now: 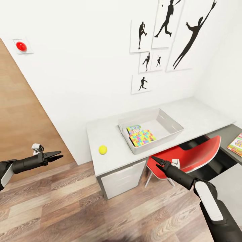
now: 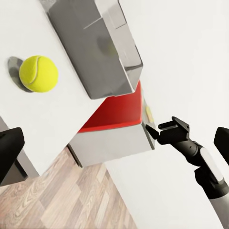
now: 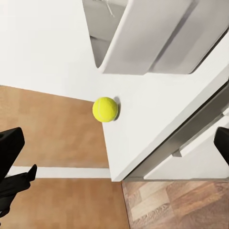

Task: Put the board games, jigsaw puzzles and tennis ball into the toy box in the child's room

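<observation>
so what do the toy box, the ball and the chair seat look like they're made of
Toy box: probably rigid plastic, plain pale grey, with smooth thin walls and a rolled rim. Tennis ball: looks like felt over rubber, matte yellow-green with a faint curved seam in the left wrist view. Chair seat: likely moulded plastic, one glossy red shell with soft highlights. As renders, these are only guesses.

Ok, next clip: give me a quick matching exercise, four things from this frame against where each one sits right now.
Things:
1. tennis ball
2. jigsaw puzzle
3. red chair
4. red button

Places:
A. on the wall
B. inside the toy box
C. on the bare table top, outside the box
D. tucked under the table

Pairs: 1-C, 2-B, 3-D, 4-A
</observation>
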Available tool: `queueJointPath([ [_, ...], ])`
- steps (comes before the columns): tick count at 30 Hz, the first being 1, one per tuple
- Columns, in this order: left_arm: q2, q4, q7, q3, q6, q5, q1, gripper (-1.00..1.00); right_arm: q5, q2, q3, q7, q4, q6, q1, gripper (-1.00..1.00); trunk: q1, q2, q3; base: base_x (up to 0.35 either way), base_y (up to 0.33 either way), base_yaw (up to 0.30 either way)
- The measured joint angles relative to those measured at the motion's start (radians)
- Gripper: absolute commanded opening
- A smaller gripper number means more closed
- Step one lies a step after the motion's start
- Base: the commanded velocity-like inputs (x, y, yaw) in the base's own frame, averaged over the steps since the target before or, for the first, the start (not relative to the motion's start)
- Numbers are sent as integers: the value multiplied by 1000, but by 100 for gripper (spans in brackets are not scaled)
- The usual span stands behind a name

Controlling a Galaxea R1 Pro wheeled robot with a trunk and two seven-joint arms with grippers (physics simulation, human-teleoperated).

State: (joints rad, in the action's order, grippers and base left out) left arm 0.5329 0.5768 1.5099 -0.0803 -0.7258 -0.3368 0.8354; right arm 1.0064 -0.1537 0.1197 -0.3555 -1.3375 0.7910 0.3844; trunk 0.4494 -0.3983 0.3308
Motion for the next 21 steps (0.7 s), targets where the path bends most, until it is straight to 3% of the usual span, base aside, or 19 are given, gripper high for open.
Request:
queueJointPath([
  [14,1,0,-1,0,1,1,0,100,-6,8,0,0,0,-2,0,100,0,0,-23,0,0,0],
  [18,-1,0,-1,0,2,0,0,100,-60,11,0,-1,-1,-3,0,100,0,0,-28,0,0,0],
  [21,-1,0,-1,0,2,1,0,100,-77,12,0,-2,-1,-3,0,100,0,0,-31,0,0,0],
])
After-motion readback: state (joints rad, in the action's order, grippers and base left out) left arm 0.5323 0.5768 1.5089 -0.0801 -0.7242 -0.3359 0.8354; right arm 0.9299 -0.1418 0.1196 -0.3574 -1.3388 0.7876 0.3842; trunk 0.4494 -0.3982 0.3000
